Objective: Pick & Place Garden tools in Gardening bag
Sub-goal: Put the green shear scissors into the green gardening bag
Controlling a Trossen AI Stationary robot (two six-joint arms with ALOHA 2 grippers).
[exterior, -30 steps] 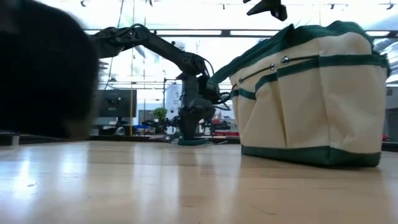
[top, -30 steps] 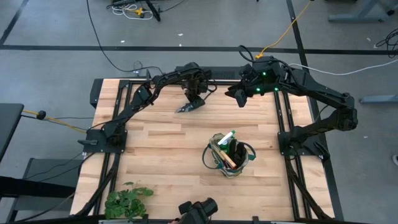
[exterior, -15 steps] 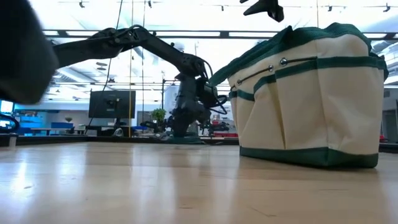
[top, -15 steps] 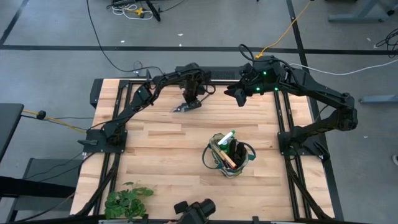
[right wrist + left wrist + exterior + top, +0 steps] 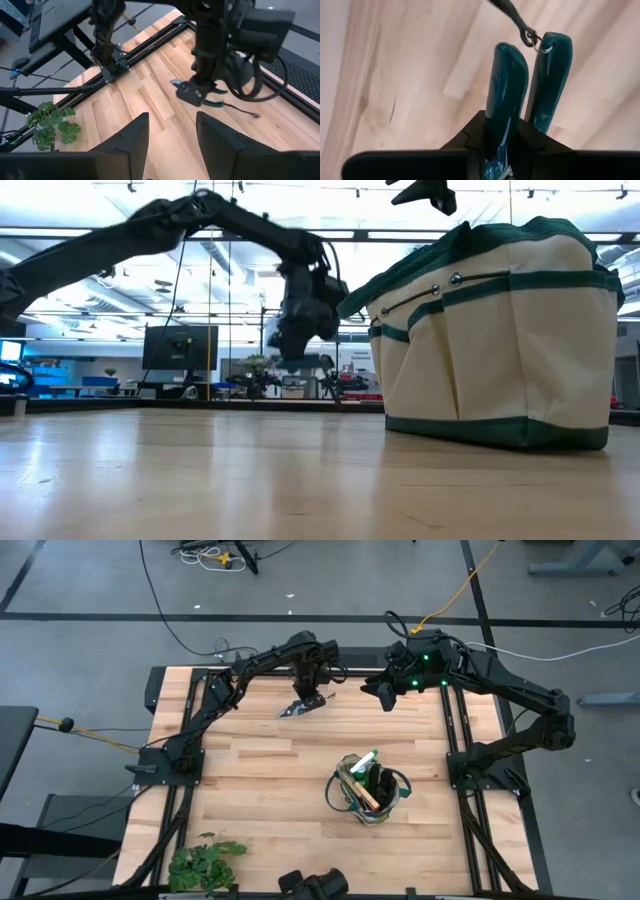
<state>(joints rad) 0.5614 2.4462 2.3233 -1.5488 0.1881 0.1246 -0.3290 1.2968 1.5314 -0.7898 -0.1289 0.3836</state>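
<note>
The left claw (image 5: 300,705) squeezes the shears (image 5: 527,95) tight and should carry them level above the bag (image 5: 372,792), while the right claw (image 5: 167,137) waits open.

You're working in a robotics lab: a wooden surface (image 5: 260,780) on a black metal frame (image 5: 470,790), grey concrete floor (image 5: 300,580) strewn with cables (image 5: 455,595), monitors (image 5: 180,347) and ceiling strip lights behind.

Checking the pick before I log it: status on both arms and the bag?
Left tool shut on shears, lifted off the table's far side. Right tool open, empty, hovering beside it. Bag upright mid-table, tools already inside. Nothing between shears and bag.
</note>
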